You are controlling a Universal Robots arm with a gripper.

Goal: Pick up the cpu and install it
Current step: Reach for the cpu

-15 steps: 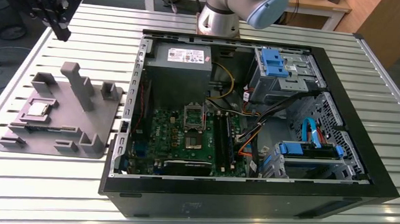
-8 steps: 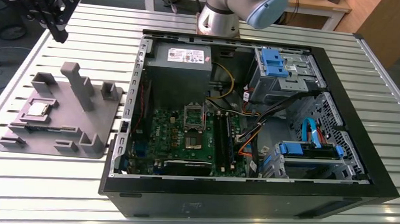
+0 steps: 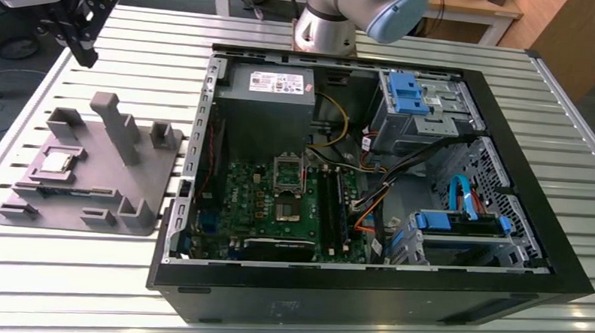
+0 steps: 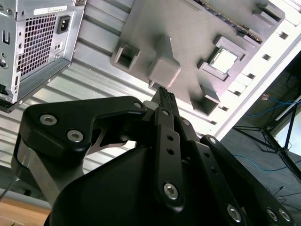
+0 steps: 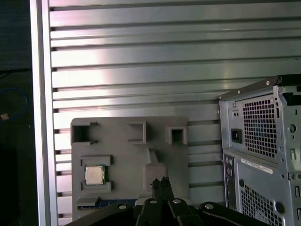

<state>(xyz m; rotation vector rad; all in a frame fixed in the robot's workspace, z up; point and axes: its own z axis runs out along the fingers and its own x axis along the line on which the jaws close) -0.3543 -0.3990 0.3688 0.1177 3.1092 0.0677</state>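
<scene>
The cpu (image 3: 57,162), a small square chip with a silvery top, lies in a recess of the grey plastic tray (image 3: 95,191) at the exterior view's left. Both wrist views show the cpu (image 4: 223,60) (image 5: 94,175) from above in its recess on the tray (image 4: 188,28) (image 5: 127,160). My gripper (image 3: 86,54) hangs high above the table, beyond the tray and well clear of the chip. Its black fingers (image 4: 164,96) (image 5: 160,182) are pressed together with nothing between them. The dark socket frame (image 3: 288,183) sits on the green board (image 3: 265,210) inside the open computer case (image 3: 373,290).
The tray carries several upright posts (image 3: 116,125) near the cpu. The case's walls, a grey power supply (image 3: 271,86), blue drive brackets (image 3: 406,92) and loose cables (image 3: 377,185) crowd around the board. The slatted metal table (image 3: 72,277) runs to an edge at the exterior view's left.
</scene>
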